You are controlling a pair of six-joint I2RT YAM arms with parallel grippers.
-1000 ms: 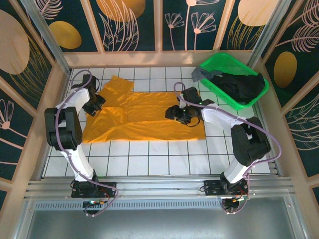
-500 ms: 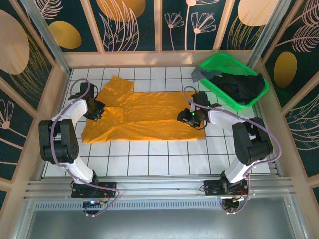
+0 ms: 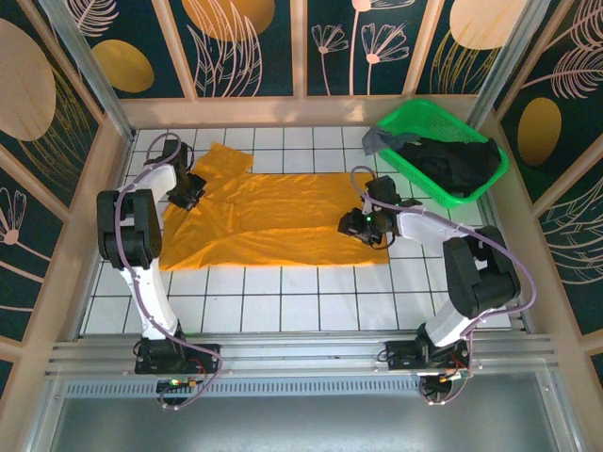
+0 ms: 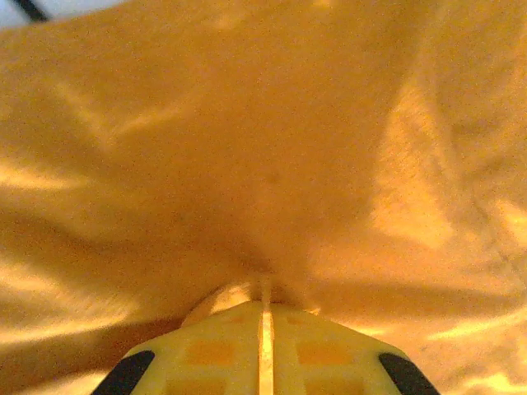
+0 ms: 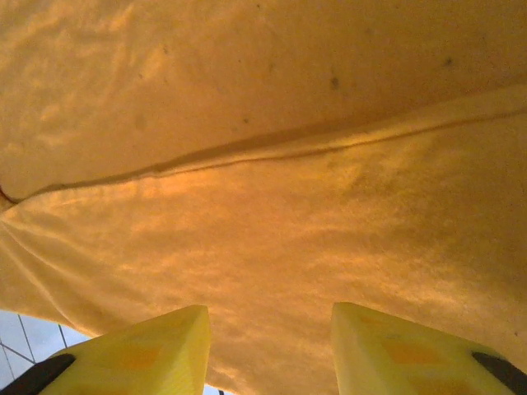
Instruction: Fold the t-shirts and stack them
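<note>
Since a second ago both arms have shifted: the left gripper (image 3: 188,193) has slid a little toward 3 o'clock along the sleeve end of the mustard-orange t-shirt (image 3: 273,221) and its elbow has swung in over the cloth, while the right gripper (image 3: 350,226) has moved from the shirt's body out toward 3 o'clock, to the hem edge. From where I stand, the orange shirt lies spread flat on the white tiled desk (image 3: 283,301), centred but nearer 12 o'clock, with one sleeve reaching toward 11 o'clock. In the left wrist view the left fingers (image 4: 214,350) are pressed together with only a thin seam between them, and a bunch of orange cloth is gathered and pinched at their tips. In the right wrist view the right fingers (image 5: 136,354) stand clearly apart, roughly half spread, with the shirt's stitched hem running across in front of them and cloth showing in the gap; they have no hold on it. Over at 2 o'clock sits the green mesh basket (image 3: 415,105), with the black t-shirt (image 3: 457,160) heaped inside and the grey t-shirt (image 3: 382,141) draped over its 9 o'clock rim.
</note>
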